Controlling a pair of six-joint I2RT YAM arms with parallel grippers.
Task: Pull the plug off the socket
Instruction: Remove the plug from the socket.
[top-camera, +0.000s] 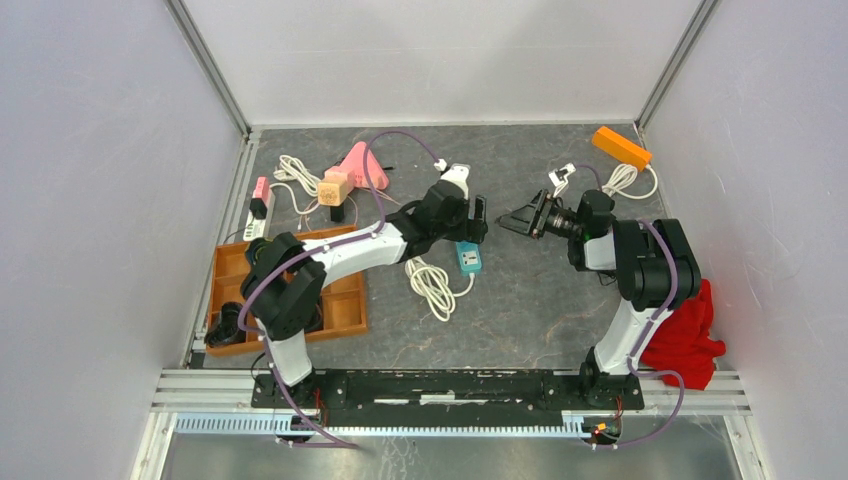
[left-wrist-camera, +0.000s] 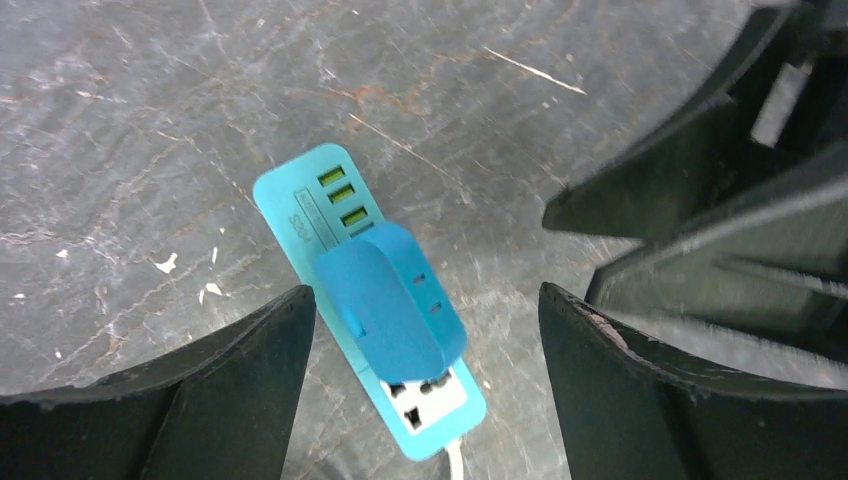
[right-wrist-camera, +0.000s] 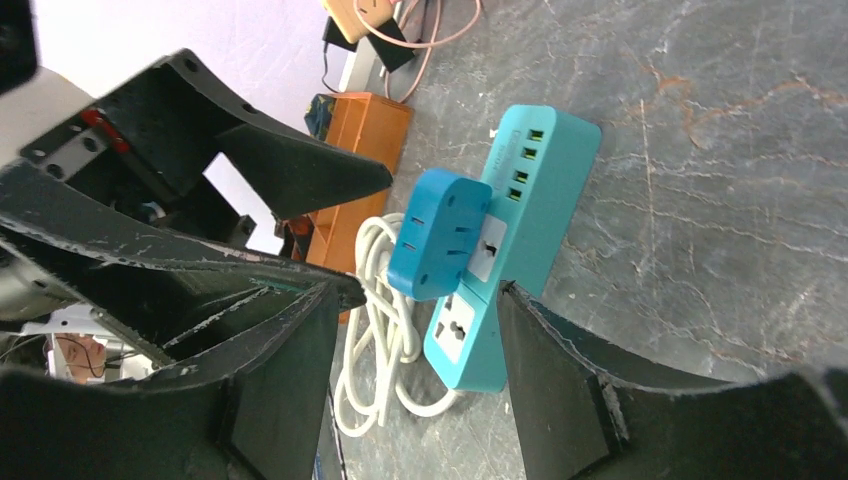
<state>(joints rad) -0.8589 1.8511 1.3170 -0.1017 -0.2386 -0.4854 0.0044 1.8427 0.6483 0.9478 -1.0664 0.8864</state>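
Left pincer (left-wrist-camera: 425, 298) astride plug (left-wrist-camera: 385, 300), right pincer (right-wrist-camera: 420, 290) seemingly crowding, cord (right-wrist-camera: 375, 330) beside

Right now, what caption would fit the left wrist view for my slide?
Open left end effector above a teal power strip with a blue adapter plugged into it.

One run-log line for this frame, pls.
stage: pre-grasp | blue plug: seated in teal power strip | left tool: open over plug, no contact | right tool: open, near strip

Overhead camera looks down — both wrist cameras closely share the socket (left-wrist-camera: 300, 215)
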